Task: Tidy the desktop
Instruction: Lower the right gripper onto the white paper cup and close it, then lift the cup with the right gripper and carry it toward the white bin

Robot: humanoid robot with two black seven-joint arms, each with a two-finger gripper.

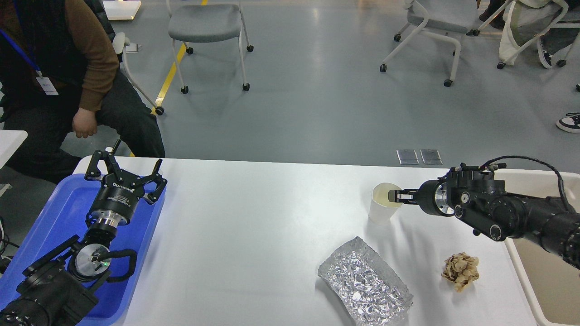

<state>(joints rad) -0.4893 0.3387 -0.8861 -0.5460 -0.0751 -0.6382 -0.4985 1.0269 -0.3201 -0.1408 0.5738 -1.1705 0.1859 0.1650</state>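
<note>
A: Item 1, the desk (253,226)?

B: White top with rounded corners, filling the lower part of the head view from the blue tray (59,213) at its left edge to the beige bin (543,276) at its right edge. Grey floor lies past its far edge.

A: Loose items on the desk?

B: 3. A white paper cup (383,208) stands upright toward the far edge, right of centre. A crumpled foil sheet (364,283) lies at the near edge, right of centre. A crumpled brown paper wad (461,270) lies near the right edge, between the foil sheet and the beige bin, apart from both.

A: Left tool (129,174)?

B: Above the far end of the blue tray at the desk's left edge, fingers spread wide, nothing between them.

A: Right tool (398,196)?

B: Reaching in from the right edge over the beige bin, level with the cup's mouth. Its fingertips sit at the right rim of the paper cup, pressed close together on the cup wall; the rim appears pinched, with 1 finger inside the mouth.

A: Beyond the desk?

B: 1 seated person (68,77) in a brown sleeve off the far left corner; at least 3 wheeled chairs (208,27) on the floor; 2 floor plates (419,156) just past the far edge.
</note>
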